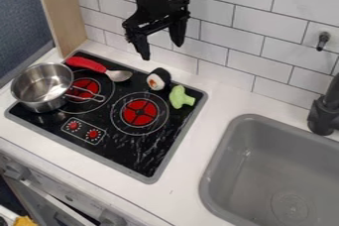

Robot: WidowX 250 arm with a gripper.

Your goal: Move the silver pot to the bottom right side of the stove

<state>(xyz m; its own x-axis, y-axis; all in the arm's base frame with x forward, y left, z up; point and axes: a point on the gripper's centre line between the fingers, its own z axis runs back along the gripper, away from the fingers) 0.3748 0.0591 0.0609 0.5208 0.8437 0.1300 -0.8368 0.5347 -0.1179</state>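
Note:
The black gripper [162, 46] hangs open above the back of the stove, in front of the tiled wall, with nothing between its fingers. A silver pot [41, 87] stands upright at the stove's left edge, partly over the rim, its wire handle pointing right across the left burner. The black stove [136, 156] has two red burners, left and right, and two red knobs drawn near its front edge. The gripper is up and to the right of the pot, apart from it.
At the stove's back lies a red-handled spoon [99, 67]. A sushi roll [159, 79] and a green broccoli piece [181, 97] sit behind the right burner. To the right are a grey sink [248, 165] and a black faucet [325, 108].

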